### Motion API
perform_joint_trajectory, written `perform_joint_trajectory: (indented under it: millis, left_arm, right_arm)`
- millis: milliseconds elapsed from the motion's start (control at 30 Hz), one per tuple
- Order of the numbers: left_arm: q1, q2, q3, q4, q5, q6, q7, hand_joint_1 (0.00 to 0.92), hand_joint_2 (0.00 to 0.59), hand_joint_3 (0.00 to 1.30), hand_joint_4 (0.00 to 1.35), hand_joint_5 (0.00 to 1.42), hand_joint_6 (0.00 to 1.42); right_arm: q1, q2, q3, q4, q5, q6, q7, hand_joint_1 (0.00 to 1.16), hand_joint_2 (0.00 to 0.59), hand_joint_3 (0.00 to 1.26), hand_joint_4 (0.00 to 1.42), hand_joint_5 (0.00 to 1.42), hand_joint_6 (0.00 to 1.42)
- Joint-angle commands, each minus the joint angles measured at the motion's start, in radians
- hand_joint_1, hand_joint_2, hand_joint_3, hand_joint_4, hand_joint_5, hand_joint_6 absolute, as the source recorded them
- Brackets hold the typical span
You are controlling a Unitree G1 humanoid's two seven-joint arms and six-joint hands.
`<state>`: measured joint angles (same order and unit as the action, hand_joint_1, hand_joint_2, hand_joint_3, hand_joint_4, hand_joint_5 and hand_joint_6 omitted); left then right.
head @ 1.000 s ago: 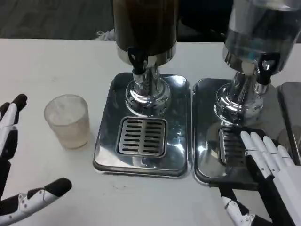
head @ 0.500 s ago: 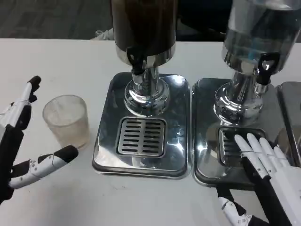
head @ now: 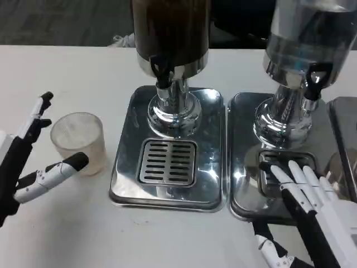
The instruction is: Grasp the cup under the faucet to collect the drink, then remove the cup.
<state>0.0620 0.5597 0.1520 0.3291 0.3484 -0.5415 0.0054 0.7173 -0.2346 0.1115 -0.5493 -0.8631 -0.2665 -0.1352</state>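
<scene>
Two hands in play, but your left hand (head: 25,167) is clearly the nearer one. The frosted, translucent plastic cup (head: 78,142) stands upright on the white table (head: 67,72), just to the right of that hand and a touch further from you. The hand is spread wide and holds nothing: a lower black-tipped finger (head: 66,167) reaches across the cup's front at its base, while the upper fingers lie just off its left side. So the cup sits in the mouth of the open hand, and I can't tell whether anything actually touches it.

Your right hand (head: 309,195) is well apart, fingers out flat and holding nothing, over the grille of the right-hand chrome drip tray (head: 244,162).

I'd say the grasp comes first; then the cup has to travel right, onto the slotted grille (head: 168,162) of the left chrome drip tray (head: 128,184), under the black faucet (head: 162,70) of the dark-drink dispenser (head: 170,28). Watch that tray's raised rim; it lies between the cup and the grille.
</scene>
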Motion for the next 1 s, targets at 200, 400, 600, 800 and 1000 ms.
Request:
perform_joint_trajectory:
  millis: [200,400,600,800,1000]
  left_arm:
    - [-0.098,0.041,-0.048,0.117,-0.047,0.025,-0.100,0.021,0.000,0.00,0.00,0.14,0.11]
    - [-0.151,0.052,-0.086,0.195,-0.054,0.022,-0.143,0.009,0.000,0.00,0.00,0.13,0.10]
    - [-0.200,0.068,-0.127,0.264,-0.050,0.017,-0.169,0.006,0.000,0.00,0.00,0.13,0.09]
    - [-0.226,0.082,-0.155,0.308,-0.054,0.003,-0.186,0.000,0.000,0.00,0.00,0.12,0.09]
    - [-0.242,0.095,-0.165,0.346,-0.043,-0.003,-0.178,0.000,0.000,0.00,0.00,0.12,0.08]
  right_arm:
    - [-0.003,0.005,0.003,0.013,0.017,-0.001,-0.016,0.40,0.485,0.14,0.02,0.00,0.00]
    - [0.002,0.003,0.004,0.012,0.024,-0.007,-0.022,0.40,0.485,0.15,0.03,0.00,0.00]
    - [0.005,-0.001,0.005,0.010,0.032,-0.009,-0.026,0.40,0.485,0.15,0.03,0.00,0.00]
    - [0.009,-0.002,0.006,0.008,0.039,-0.013,-0.031,0.41,0.485,0.16,0.04,0.00,0.01]
    - [0.005,-0.001,0.008,0.012,0.046,-0.014,-0.035,0.41,0.485,0.17,0.04,0.00,0.03]
